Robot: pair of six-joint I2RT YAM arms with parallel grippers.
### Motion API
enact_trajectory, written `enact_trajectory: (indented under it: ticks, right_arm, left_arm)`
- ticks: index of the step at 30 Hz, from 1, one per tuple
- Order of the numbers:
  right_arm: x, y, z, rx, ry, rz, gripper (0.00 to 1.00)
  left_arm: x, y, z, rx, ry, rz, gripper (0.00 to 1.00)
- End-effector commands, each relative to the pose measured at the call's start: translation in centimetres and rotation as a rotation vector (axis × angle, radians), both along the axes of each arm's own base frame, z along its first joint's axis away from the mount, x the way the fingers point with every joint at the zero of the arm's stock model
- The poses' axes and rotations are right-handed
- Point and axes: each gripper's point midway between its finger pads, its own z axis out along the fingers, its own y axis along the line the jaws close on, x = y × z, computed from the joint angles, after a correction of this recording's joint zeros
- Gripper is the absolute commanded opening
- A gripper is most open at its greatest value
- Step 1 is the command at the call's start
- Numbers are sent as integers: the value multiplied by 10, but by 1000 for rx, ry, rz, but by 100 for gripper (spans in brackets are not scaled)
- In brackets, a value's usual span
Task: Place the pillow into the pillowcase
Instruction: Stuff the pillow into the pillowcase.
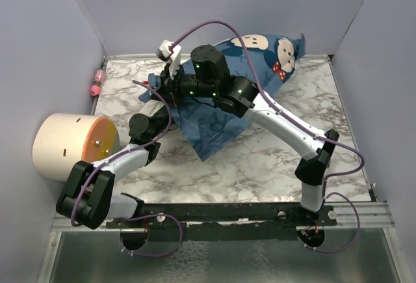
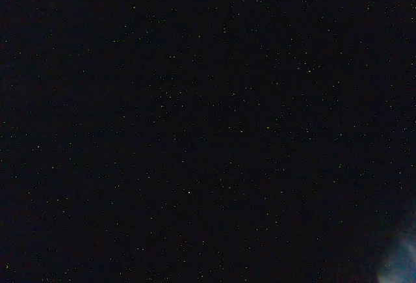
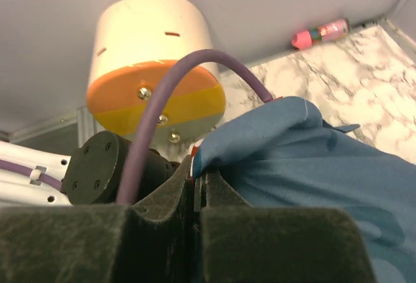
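While right hand [image 3: 196, 174] pinches pillowcase [image 3: 312, 166] edge, left hand clenched — hidden, its view black

pillowcase [image 3: 312, 166]: blue cloth, matt, creased
table [image 1: 260, 159]: marbled, smooth
right gripper [image 3: 196, 182] pads [image 3: 273, 244]: dark, fuzzy, felt-like
cable [image 3: 154, 127]: purple, smooth
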Motion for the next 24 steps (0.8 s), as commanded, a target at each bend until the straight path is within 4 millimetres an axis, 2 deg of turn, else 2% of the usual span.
enact_trajectory:
  ticks: [1, 3, 4, 7, 9, 12, 15, 18, 19, 21, 24]
  right_arm:
    - [-88, 8, -1, 124, 156, 334, 1]
    - [-77, -6, -10, 109, 140, 257, 1]
    - [-80, -15, -7, 113, 120, 258, 3]
    - [-99, -44, 13, 150, 58, 297, 19]
    - [-108, -64, 25, 160, 14, 290, 36]
    - [-109, -101, 34, 155, -73, 197, 64]
    - [-103, -143, 31, 142, -149, 55, 97]
    - [-86, -188, 8, 104, -186, -155, 100]
    - [-79, -201, -15, 66, -181, -221, 100]
    - [-70, -222, -45, 12, -187, -319, 100]
    - [-63, -234, -98, -76, -117, -397, 100]
  left_arm:
    - [-14, -1, 56, -64, -185, 62, 0]
    - [-13, 6, 47, -66, -175, 108, 0]
    - [-13, 10, 44, -82, -163, 129, 0]
    - [-6, 18, 35, -84, -130, 191, 0]
    - [-1, 21, 32, -81, -116, 219, 0]
    - [7, 21, 31, -96, -88, 233, 0]
    - [15, 21, 31, -93, -57, 252, 0]
    - [22, 18, 34, -87, -43, 252, 0]
    - [24, 15, 37, -87, -44, 244, 0]
    - [28, 10, 44, -90, -46, 225, 0]
    - [35, 4, 52, -102, -37, 206, 0]
